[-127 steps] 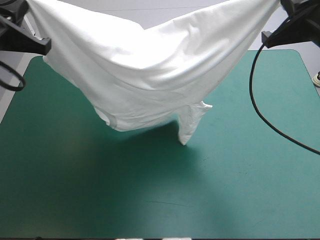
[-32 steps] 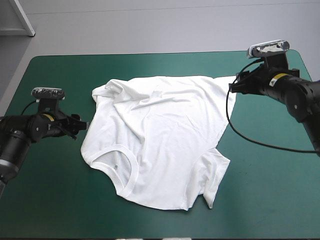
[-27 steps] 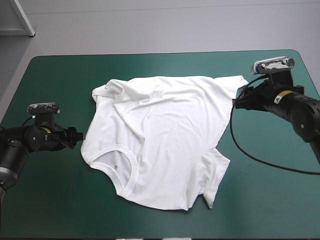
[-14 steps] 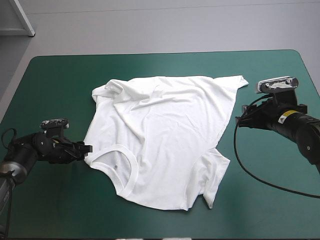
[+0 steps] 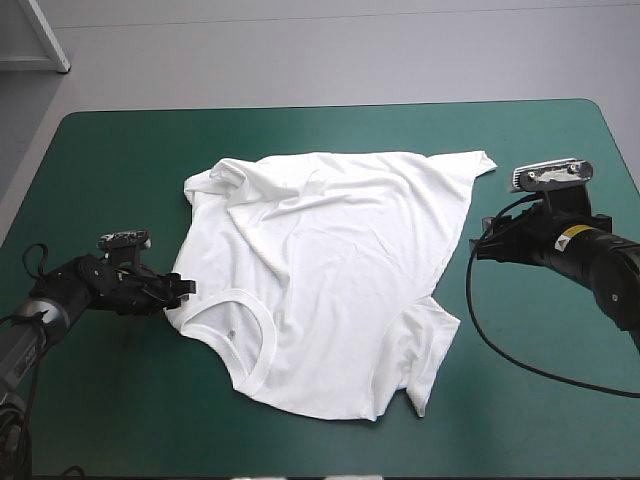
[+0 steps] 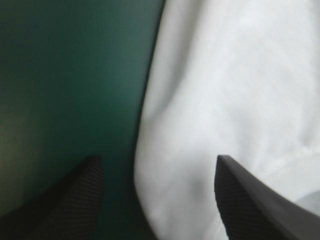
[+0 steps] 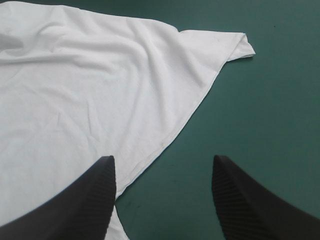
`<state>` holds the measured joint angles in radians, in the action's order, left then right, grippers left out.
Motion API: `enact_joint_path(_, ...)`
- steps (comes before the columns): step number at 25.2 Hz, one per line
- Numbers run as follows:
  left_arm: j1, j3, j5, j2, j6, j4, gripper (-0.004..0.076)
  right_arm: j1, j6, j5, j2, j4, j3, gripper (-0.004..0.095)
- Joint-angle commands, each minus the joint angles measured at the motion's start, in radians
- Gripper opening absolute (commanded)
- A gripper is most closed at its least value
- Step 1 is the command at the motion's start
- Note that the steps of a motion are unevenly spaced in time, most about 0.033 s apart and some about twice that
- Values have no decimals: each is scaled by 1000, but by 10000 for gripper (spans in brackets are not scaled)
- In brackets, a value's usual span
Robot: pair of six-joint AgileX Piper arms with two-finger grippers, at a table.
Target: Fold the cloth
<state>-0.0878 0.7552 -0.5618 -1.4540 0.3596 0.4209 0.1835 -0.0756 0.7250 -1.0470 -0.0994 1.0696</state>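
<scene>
- The shirt [image 5: 320, 280] lies spread out in the middle of the teal-green cover [image 5: 520, 420]. It has some wrinkles.
- Closest to me is its neck end, with one sleeve [image 5: 428, 350] lying on the near right.
- The neck hole [image 5: 235, 322] is on the near left.
- My left gripper [image 5: 185, 290] is low down at the shirt's left edge, just beside the neck hole. Its fingers are spread apart and pinch nothing.
- Up close, the edge of the shirt [image 6: 225, 90] runs between the fingers of my left gripper [image 6: 156, 162]. One finger is over the cover and the other is over white cloth. I cannot tell if they touch it.
- My right gripper [image 5: 478, 245] is just beside the shirt's right edge. Its fingers are spread apart too, and hold nothing.
- From my right gripper [image 7: 162, 160], one finger is at the edge of the shirt [image 7: 90, 90] and the other is over bare cover.
- Farthest off, a pointed corner [image 5: 484, 160] of the shirt sticks out on the far right.
</scene>
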Motion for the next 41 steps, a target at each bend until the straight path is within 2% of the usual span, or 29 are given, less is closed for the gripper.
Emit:
enact_joint_path(1, 3, 11, -2, -25, 98, 146, 391, -4, -9, -48, 16, -5, 2, 531)
enact_joint_path(3, 3, 10, -22, -32, 124, 161, 289, -4, -9, -57, 16, -5, -29, 518)
enact_joint_path(7, 3, 10, -50, -35, 174, 163, 19, -4, -9, -66, 16, -5, -114, 482)
enact_joint_path(11, 3, 10, -52, -35, 194, 171, 19, -4, -10, -78, 16, -15, -163, 466)
enact_joint_path(14, 3, 10, -54, -35, 194, 171, 19, -4, -20, -100, 14, -78, -192, 466)
enact_joint_path(15, 3, 10, -54, -35, 194, 171, 19, -4, -97, -88, -3, -188, -212, 466)
enact_joint_path(16, 3, 10, -54, -35, 194, 171, 19, -4, -136, -81, -13, -231, -220, 466)
enact_joint_path(17, 3, 10, -58, -35, 194, 171, 19, -4, -227, -62, -43, -326, -242, 469)
enact_joint_path(19, 3, 10, -63, -35, 194, 169, 19, -4, -280, -55, -92, -378, -277, 470)
enact_joint_path(24, 3, 10, -76, -35, 198, 167, 19, -2, -332, -73, -222, -373, -324, 531)
enact_joint_path(31, 3, 10, -84, -35, 200, 166, 19, -2, -346, -60, -341, -373, -327, 532)
enact_joint_path(36, 3, 10, -82, -35, 201, 166, 19, 21, -364, -21, -402, -377, -334, 501)
enact_joint_path(41, 3, 10, -85, -35, 205, 161, 19, 145, -351, -51, -451, -373, -368, 400)
